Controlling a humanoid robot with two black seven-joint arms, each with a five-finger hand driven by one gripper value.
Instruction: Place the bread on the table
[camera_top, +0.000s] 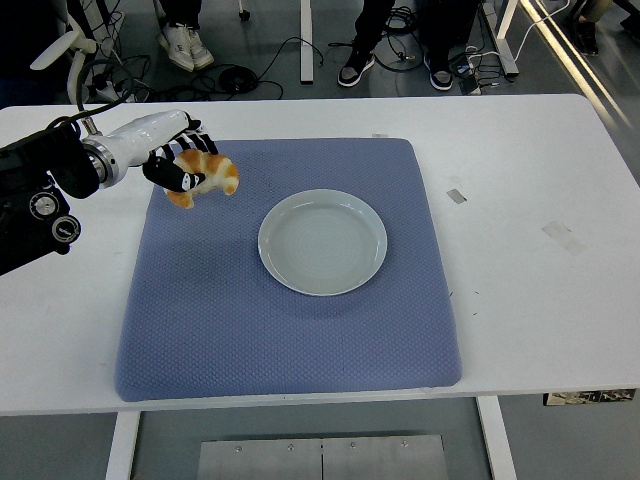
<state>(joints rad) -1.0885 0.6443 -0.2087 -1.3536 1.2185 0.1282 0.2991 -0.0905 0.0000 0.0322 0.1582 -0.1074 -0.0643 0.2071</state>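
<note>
A white table (540, 300) is seen spread beneath and to the right of the left hand (178, 160), its surface reaching well past the hand to the right and toward the near edge. A blue mat (290, 330) is laid over the middle of the table; its upper left corner lies directly below the hand, and the rest of it stretches away to the hand's right and toward the near edge. The black left arm (40, 195) is brought in from the left edge of the view, with a white forearm segment just behind the hand.

A pale round plate (322, 241) is set on the mat to the right of the hand and somewhat nearer the table's front edge; it is apart from the hand and nothing is seen lying in it.

The bread (205, 177), a golden-brown roll with a lighter patch, is gripped in the left hand, whose dark fingers are curled closed around it. The bread is held on the hand's right side, over the mat's upper left corner; whether it is touching the mat cannot be told from this view.

Two small grey marks (456, 195) are found on the bare table far to the right of the hand, beyond the mat's right edge.

At the top of the view, behind the table, shoes (186, 45) and cables (240, 75) are seen on the floor.
</note>
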